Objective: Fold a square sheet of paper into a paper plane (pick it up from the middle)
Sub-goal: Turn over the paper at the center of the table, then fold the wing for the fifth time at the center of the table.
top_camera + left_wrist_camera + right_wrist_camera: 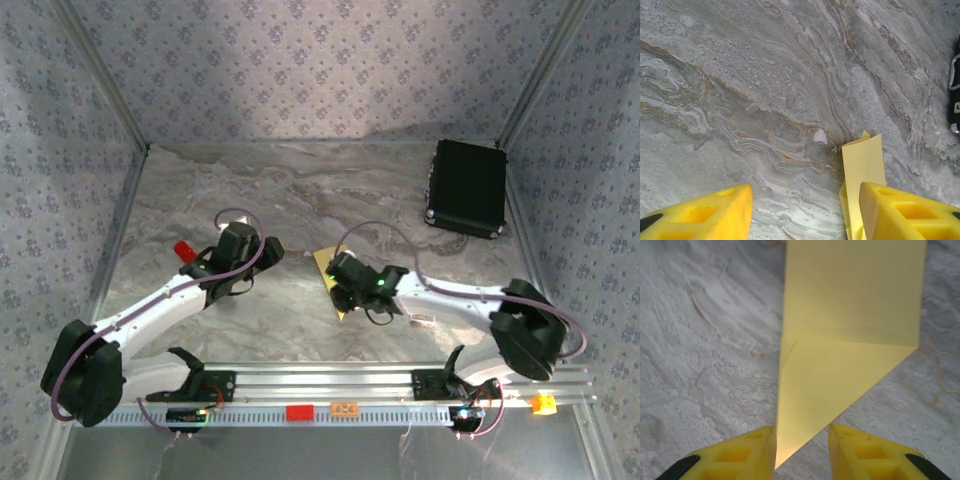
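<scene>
Paper [850,315] folded flat | left hand [805,200] wide | right hand [801,435] narrow, astride tip

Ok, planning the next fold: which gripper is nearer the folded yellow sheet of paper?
Right. The right gripper has the pointed tip of the folded yellow sheet of paper between its open fingers; the left gripper is off to the paper's left.
</scene>
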{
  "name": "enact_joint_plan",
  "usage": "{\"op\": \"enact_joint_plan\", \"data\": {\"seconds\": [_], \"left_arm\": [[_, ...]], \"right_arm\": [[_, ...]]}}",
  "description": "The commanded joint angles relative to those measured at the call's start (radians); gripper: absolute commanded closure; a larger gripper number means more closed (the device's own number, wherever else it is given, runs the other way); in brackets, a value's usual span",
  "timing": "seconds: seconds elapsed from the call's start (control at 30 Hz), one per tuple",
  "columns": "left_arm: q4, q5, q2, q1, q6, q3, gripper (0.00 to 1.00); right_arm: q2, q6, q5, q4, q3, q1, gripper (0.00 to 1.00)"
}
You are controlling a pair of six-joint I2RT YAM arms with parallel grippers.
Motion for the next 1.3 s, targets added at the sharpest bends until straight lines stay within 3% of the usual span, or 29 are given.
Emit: {"op": "enact_joint_plan", "data": {"seconds": [0.0, 0.17, 0.4, 0.67, 0.83, 1.0, 1.13, 1.27], "left_arm": [[0.013, 0.03, 0.011, 0.003, -0.001, 0.002, 0.43], [0.055, 0.105, 0.076, 0.001, 0.0, 0.019, 0.48], [0.089, 0.172, 0.131, -0.002, 0.004, 0.038, 0.55], [0.086, 0.198, 0.148, -0.002, 0.016, 0.042, 0.59], [0.103, 0.229, 0.17, -0.003, 0.012, 0.047, 0.62], [0.151, 0.304, 0.209, -0.002, 0.008, 0.06, 0.68], [0.2, 0.387, 0.255, -0.003, 0.008, 0.078, 0.73], [0.221, 0.453, 0.313, -0.013, 0.023, 0.121, 0.78]], "right_arm": [[-0.069, 0.067, -0.198, 0.175, -0.103, -0.099, 0.7], [-0.052, 0.185, -0.449, 0.401, -0.219, -0.252, 0.82], [0.122, 0.246, -0.574, 0.502, -0.181, -0.28, 0.87], [0.241, 0.43, -0.504, 0.546, -0.209, -0.283, 0.88], [0.243, 0.665, -0.403, 0.51, -0.23, -0.245, 0.88], [0.218, 0.891, -0.329, 0.617, -0.283, -0.167, 0.9], [0.15, 0.875, -0.313, 0.656, -0.267, -0.132, 0.87], [0.047, 0.738, -0.285, 0.526, -0.236, -0.161, 0.84]]}}
